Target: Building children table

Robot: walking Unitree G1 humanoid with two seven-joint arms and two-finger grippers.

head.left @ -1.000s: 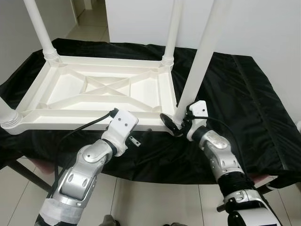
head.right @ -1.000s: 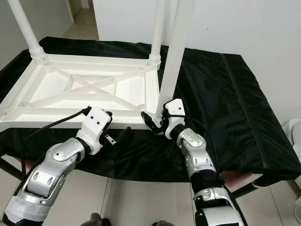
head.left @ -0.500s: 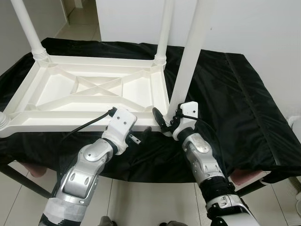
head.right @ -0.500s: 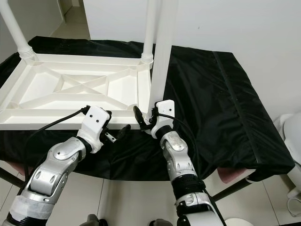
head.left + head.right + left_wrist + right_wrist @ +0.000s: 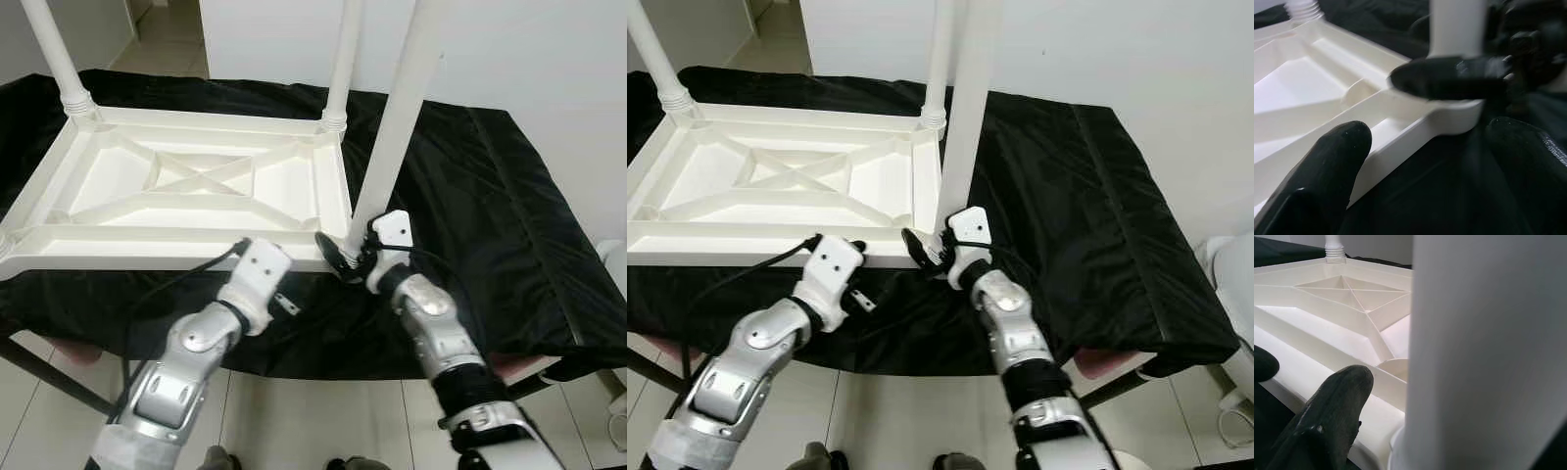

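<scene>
Left eye view: the upturned white tabletop (image 5: 186,196) is lying on a black cloth (image 5: 490,196), 2 far legs standing up. The right gripper (image 5: 348,259) is grasping the near-corner leg (image 5: 397,117).

Left wrist view: the left gripper (image 5: 1440,166), fingers spread, is hovering just beside that corner.

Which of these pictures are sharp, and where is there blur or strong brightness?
Eye views: sharp, evenly lit, white tabletop bright against black cloth. Left wrist view: right gripper around the leg is blurred. Right wrist view: the near leg is soft and featureless.
</scene>
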